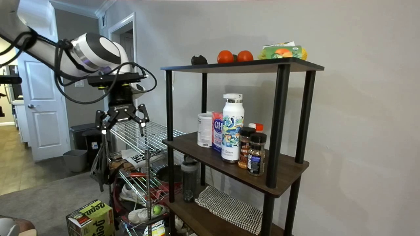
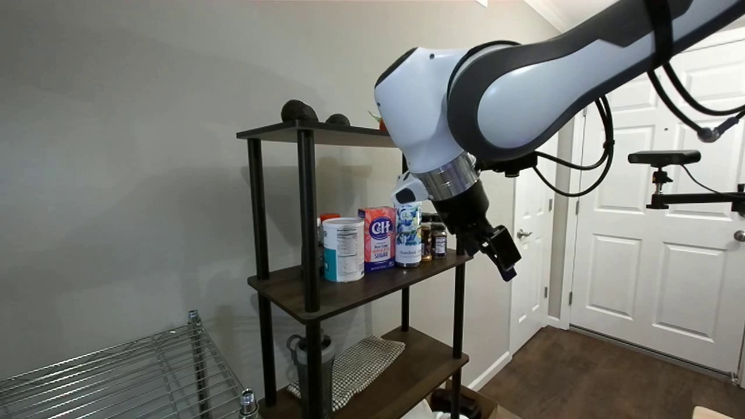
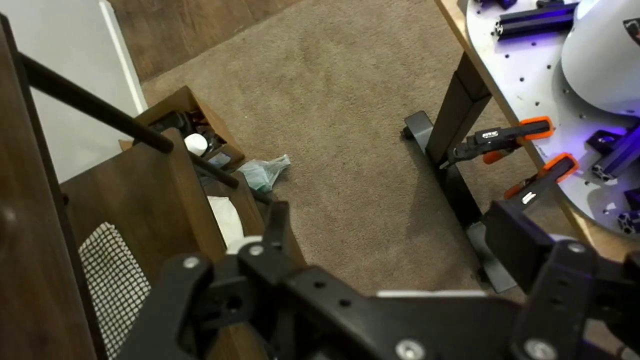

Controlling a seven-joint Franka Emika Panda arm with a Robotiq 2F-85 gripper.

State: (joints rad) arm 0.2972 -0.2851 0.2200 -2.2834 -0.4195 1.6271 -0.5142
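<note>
Nearest the camera in the wrist view, the gripper is seen with its fingers spread wide and nothing held between them. It is suspended apart from the shelving unit, on whose middle board a white patterned bottle is stood upright. The bottle is judged rigid, smooth and perhaps heavy if filled; it is best gripped around its body. It is flanked by two dark-capped spice jars, likely light and hard-sided, and by a sugar box, probably dense but easily dented. Beyond the box, a white canister is placed. Tomatoes are set on the top board, and a checked cloth is laid on the lower board.
</note>
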